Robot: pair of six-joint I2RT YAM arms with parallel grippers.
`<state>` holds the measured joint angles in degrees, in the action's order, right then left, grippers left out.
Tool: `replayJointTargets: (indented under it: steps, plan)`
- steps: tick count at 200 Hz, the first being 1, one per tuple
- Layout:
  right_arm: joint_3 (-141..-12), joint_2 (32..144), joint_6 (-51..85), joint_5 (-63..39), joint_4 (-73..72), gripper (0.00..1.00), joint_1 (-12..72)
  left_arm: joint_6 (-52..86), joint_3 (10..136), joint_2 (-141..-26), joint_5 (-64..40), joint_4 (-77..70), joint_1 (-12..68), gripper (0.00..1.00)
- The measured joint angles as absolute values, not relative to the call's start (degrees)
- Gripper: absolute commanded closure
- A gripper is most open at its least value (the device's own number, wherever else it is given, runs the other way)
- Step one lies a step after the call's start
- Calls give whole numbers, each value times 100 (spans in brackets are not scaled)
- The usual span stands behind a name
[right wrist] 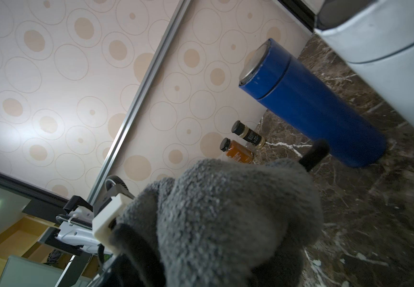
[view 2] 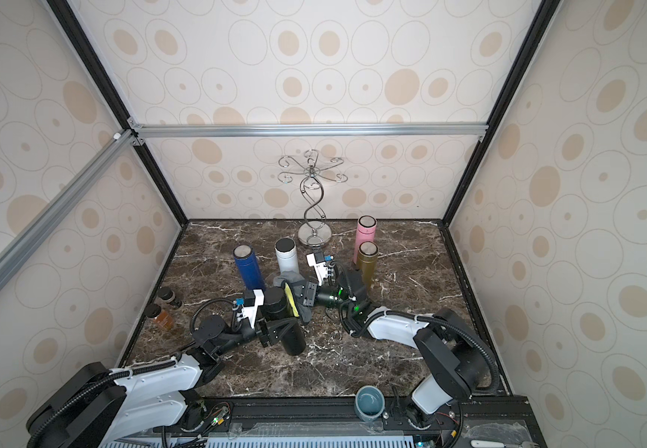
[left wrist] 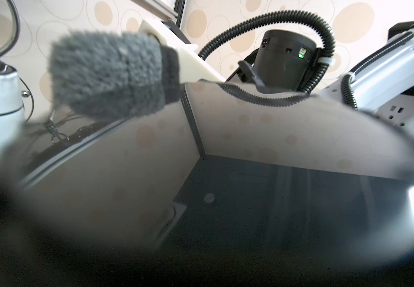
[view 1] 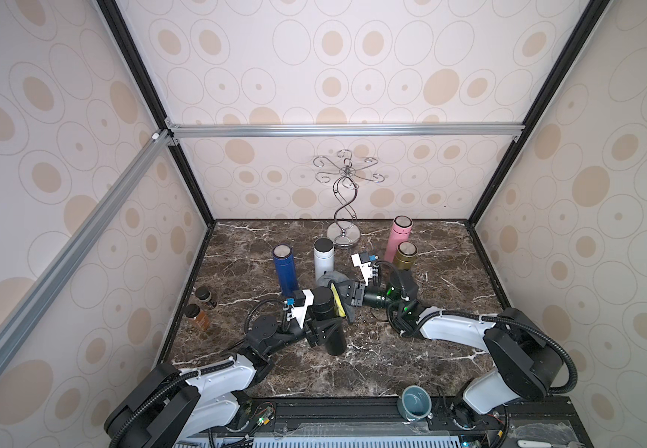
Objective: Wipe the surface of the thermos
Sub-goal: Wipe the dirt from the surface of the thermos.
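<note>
From where I stand, the black thermos [view 1: 336,343] sits at the front middle of the marble table [view 1: 411,360], clamped across its barrel by the left gripper [view 1: 322,330]. It is close to upright, with its long axis running from the base up to the cap, which points upward; I cannot tell whether the base touches the stone. The right gripper [view 1: 343,295] comes in from the right with its jaws pinched together on a grey cloth [view 1: 349,315]. The cloth is fluffy, has a yellow face, and presses against the cap end. That arm looks to me to be the one doing the wiping, and the stroke should run down the barrel. The thermos is a smooth, glossy cylinder that mirrors the walls. The blue thermos [view 1: 285,271] and white thermos [view 1: 323,260] stand upright just behind.
</note>
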<state>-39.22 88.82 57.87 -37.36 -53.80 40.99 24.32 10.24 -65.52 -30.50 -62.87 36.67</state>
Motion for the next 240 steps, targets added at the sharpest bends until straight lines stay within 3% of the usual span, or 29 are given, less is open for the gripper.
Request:
replayJointTargets:
  steps: [59, 100, 138, 240]
  plan:
    - [-3503, 8586, 5262, -3070, -4644, 100, 4193, 2043, 1020, -6617, -2484, -5988, 3719, 100]
    - [-3607, 8132, 4633, -2786, -3489, 100, 4257, 1597, 987, -6993, -1238, -6624, 3667, 100]
    - [-3822, 8134, 4370, -2491, -3089, 100, 4283, 1411, 945, -7550, -873, -7378, 3686, 100]
    - [-4464, 9686, 4842, -2991, -3966, 100, 4047, 1435, 679, -8499, -311, -8414, 3658, 100]
